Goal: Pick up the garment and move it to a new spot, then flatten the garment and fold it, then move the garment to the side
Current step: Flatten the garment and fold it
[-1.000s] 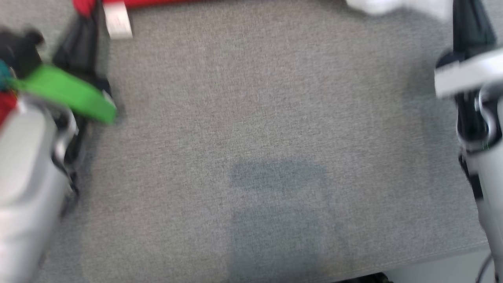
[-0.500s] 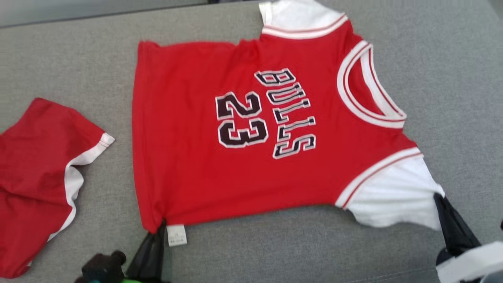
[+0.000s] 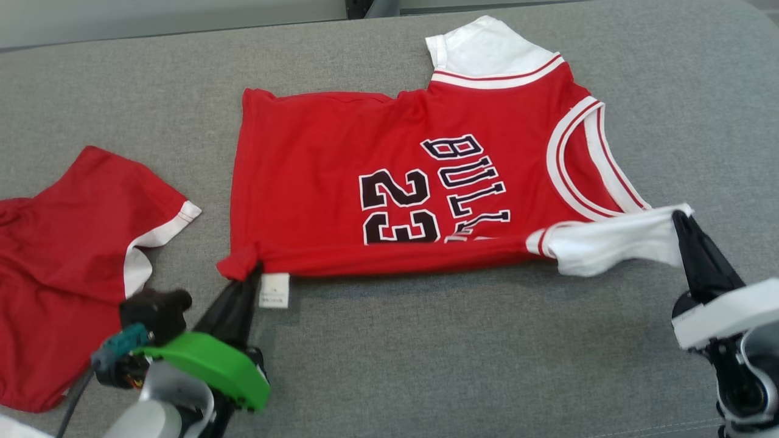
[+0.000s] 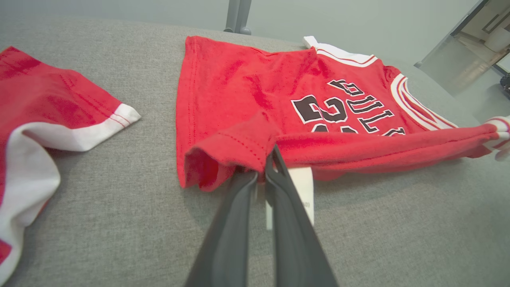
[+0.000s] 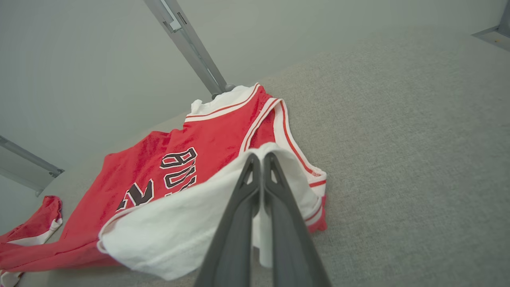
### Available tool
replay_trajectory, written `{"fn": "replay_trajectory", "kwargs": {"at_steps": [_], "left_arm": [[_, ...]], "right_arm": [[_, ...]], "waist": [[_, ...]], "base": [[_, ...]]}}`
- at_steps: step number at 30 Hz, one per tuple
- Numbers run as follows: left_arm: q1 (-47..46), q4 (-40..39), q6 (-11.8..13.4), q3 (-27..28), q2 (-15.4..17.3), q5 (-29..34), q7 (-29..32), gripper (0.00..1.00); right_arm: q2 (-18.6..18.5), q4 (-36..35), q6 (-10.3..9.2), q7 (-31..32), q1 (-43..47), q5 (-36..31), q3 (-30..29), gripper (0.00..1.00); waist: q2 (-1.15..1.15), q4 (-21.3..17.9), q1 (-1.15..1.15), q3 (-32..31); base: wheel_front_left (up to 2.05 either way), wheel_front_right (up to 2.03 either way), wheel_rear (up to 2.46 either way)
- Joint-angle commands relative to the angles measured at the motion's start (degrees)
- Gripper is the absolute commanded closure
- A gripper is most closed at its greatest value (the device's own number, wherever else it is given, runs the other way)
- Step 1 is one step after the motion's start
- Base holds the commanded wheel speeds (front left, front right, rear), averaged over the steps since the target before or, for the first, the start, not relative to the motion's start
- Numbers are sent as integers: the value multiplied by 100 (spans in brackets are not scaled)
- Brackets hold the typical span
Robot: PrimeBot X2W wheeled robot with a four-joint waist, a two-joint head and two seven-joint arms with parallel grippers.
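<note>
While both clamped on the red jersey (image 3: 341,158), left end effector (image 3: 252,272) at hem corner, right end effector (image 3: 678,218) at white sleeve (image 3: 608,243).

Red shorts (image 3: 61,261) lie on grey cushion (image 3: 426,365).

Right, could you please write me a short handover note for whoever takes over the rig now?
Left pincer: shut on the near hem corner of the jersey.
Right pincer: shut on its near white sleeve.
The jersey lies spread on the grey surface, near edge lifted. The red shorts lie at the robot's left.
Done: flattened. Left: finish the fold, then move it aside.
</note>
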Motion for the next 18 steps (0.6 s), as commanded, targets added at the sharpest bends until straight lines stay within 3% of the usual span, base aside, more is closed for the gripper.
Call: {"fn": "replay_trajectory", "kwargs": {"at_steps": [1,8,18], "left_arm": [[-452,208,16,16,18,-16,271,100],[-1525,1289,-140,-177,-192,-125,1094,100],[-2567,2567,-476,-559,-609,52,1441,100]], "right_arm": [[-124,204,-3,104,-489,-142,28,100],[-161,1256,-3,382,-1582,-333,241,100],[-362,2672,-2,121,-2387,-651,791,100]], "waist": [[27,66,1,157],[27,147,1,290],[27,191,1,398]], "base": [[0,0,0],[0,0,0],[0,0,0]]}}
